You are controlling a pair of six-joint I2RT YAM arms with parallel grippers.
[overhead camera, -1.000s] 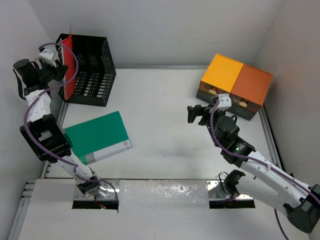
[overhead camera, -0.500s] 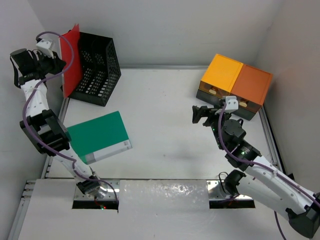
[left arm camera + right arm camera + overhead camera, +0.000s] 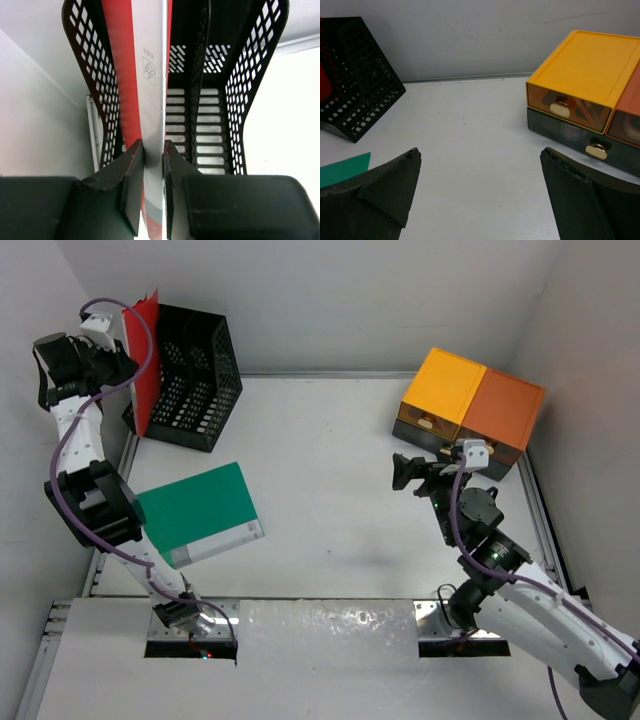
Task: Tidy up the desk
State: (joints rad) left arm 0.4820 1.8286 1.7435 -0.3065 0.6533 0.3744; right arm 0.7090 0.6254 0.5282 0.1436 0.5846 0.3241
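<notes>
At mesh rack (image 3: 250,100), left hand (image 3: 154,150) (clamping flat folder (image 3: 147,75))

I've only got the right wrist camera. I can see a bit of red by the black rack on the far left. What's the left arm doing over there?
Observer: The left gripper is shut on a red folder, pinching its edge between both fingers.
Operator: Is it slotted in yet?
Observer: The left wrist view shows it upright between the left wall and the first divider of the black mesh rack. How deep it sits, I cannot tell.
Operator: And that green corner at my lower left?
Observer: That is a green folder lying flat on the desk beside the left arm, apart from the rack.
</notes>
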